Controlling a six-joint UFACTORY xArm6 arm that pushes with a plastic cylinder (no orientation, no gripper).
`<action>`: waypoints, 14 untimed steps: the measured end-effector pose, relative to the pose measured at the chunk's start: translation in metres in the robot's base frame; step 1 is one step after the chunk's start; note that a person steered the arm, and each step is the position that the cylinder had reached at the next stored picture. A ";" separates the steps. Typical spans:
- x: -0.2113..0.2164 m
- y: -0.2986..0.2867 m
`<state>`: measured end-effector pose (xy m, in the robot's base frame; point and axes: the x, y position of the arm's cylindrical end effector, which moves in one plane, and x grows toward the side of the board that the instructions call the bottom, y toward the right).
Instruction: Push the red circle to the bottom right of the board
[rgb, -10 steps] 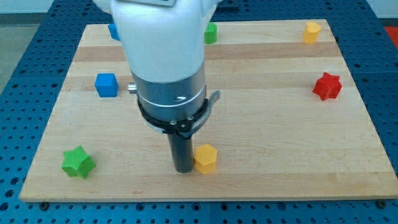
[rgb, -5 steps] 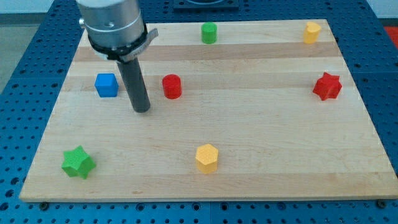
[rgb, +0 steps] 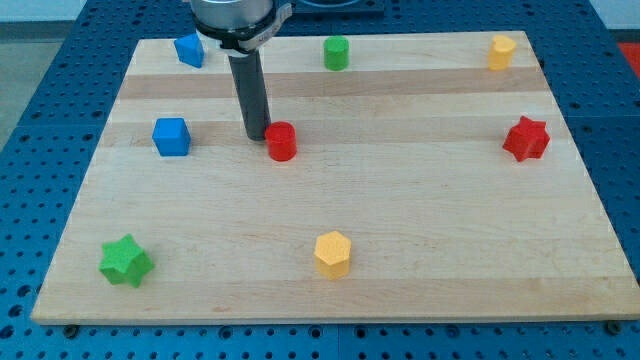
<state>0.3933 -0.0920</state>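
The wooden tabletop (rgb: 420, 250) carries seven loose blocks around a yellow hexagon (rgb: 332, 253) near its bottom edge. From the hexagon, a green star (rgb: 125, 261) lies far left; a blue cube (rgb: 171, 136) and another blue block (rgb: 189, 49) up-left; a green cylinder (rgb: 336, 52) straight up; a red star (rgb: 526, 138) and yellow block (rgb: 501, 51) up-right.

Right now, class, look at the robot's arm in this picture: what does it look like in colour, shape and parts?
Only its lower end shows. At the view's top a grey metallic cylinder is ringed by a black clamp band. From it hangs a straight, dark, round rod, plain and unmarked, ending at my tip on the board, just to the view's left of the red circle. No cables or labels are visible.
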 end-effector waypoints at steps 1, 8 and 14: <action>0.016 0.011; 0.072 0.146; 0.149 0.231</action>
<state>0.5420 0.1389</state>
